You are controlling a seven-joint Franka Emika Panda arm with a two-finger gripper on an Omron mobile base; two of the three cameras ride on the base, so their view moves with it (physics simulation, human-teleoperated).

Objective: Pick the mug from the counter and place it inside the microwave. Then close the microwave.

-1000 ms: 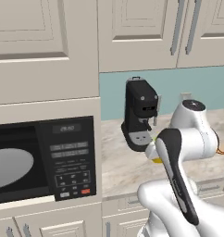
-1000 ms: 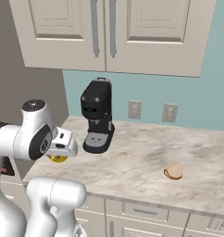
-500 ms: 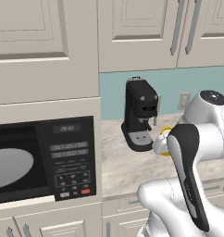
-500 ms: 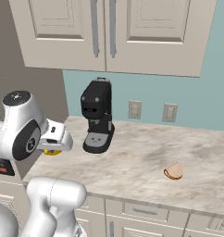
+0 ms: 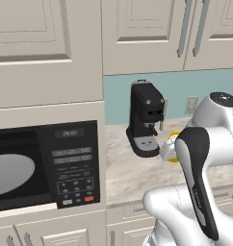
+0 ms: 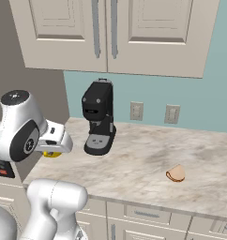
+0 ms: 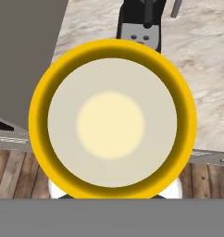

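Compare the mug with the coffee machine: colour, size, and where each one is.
The mug is bright yellow; the coffee machine is black. The mug is far smaller than the coffee machine. The mug is held up at the gripper, while the coffee machine stands on the counter.

mug [image 7: 112, 51]: bright yellow rim, pale cream inside | counter [image 6: 148, 164]: beige marbled stone | microwave [image 5: 46, 166]: black, grey buttons, one red, white plate | coffee machine [image 6: 99, 117]: black, grey tray | food wedge [image 6: 175, 173]: tan | cabinets [image 6: 110, 33]: cream | backsplash [image 6: 204, 101]: teal | floor [image 7: 16, 173]: brown wood planks
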